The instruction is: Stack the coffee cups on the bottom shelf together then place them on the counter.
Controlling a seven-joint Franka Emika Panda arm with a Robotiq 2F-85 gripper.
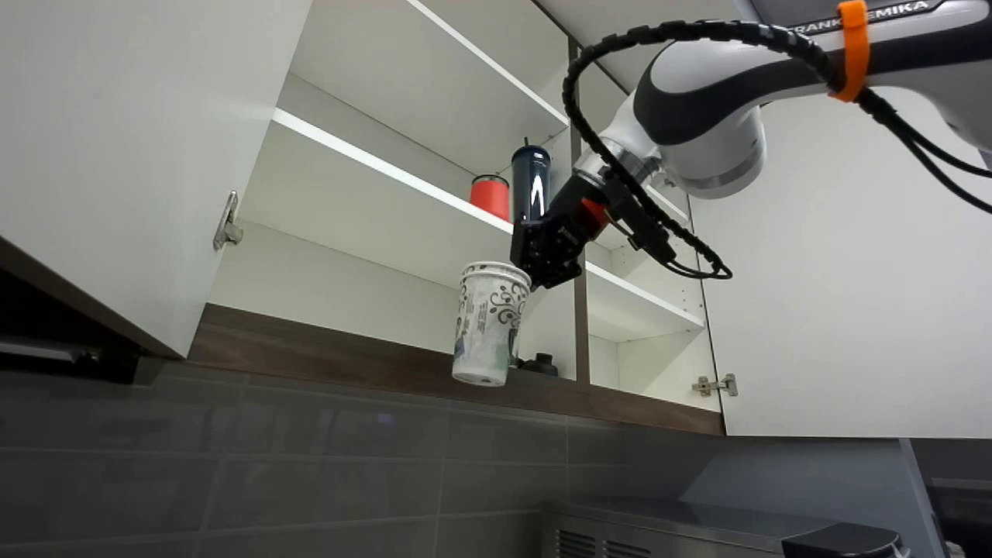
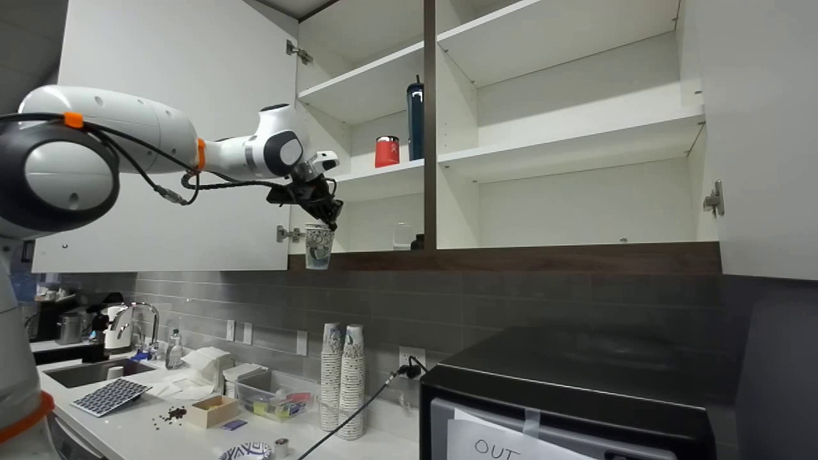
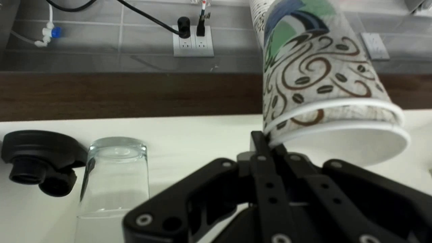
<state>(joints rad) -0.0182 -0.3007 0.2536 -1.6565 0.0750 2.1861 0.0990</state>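
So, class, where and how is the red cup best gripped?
Probably grip the red cup around its middle, from the open front of the cabinet: it stands upright, no handle shows, and the tall dark bottle stands close on one side. The hand would first need to release the nested coffee cups.

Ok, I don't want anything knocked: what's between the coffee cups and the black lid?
A clear glass on the bottom shelf: in the wrist view it sits between the black lid and the coffee cups.

White counter bears cup stacks — tub, box.
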